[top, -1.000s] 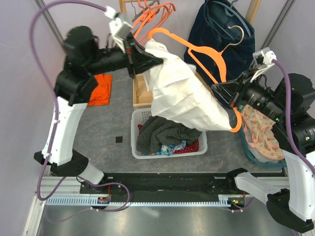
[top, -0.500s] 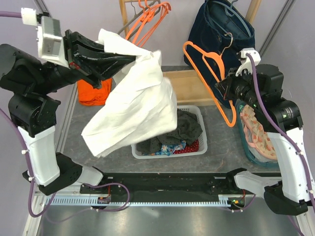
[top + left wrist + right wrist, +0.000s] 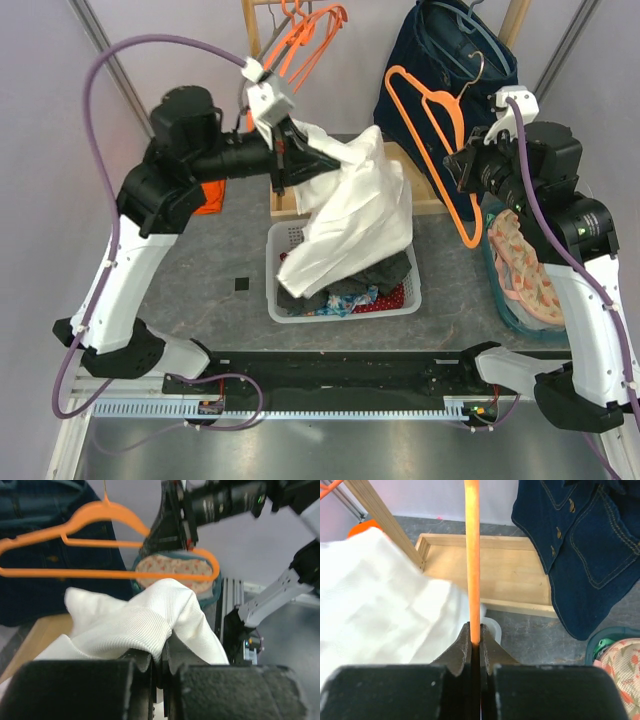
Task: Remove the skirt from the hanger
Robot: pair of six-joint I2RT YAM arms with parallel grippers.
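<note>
The white skirt [image 3: 360, 215] hangs from my left gripper [image 3: 318, 157], which is shut on its upper edge; its lower end hangs above the white basket [image 3: 412, 300]. In the left wrist view the skirt [image 3: 140, 620] bunches over my jaws. The orange hanger [image 3: 432, 120] is bare and apart from the skirt, held upright at the right by my right gripper [image 3: 462, 170], shut on its shoulder. In the right wrist view the hanger runs straight up from my closed jaws, with the skirt [image 3: 380, 600] at the left.
The basket holds dark and patterned clothes [image 3: 355, 285]. A wooden rack base [image 3: 420, 185] with more orange hangers [image 3: 310, 30] and a hanging denim jacket [image 3: 440, 60] stands behind. A teal bin with floral cloth [image 3: 525, 270] is at the right. An orange cloth [image 3: 210, 195] lies left.
My left arm has swung down and right, lowering the skirt from high on the left to above the basket. My right gripper has kept the bare hanger at the right, slightly lowered.
</note>
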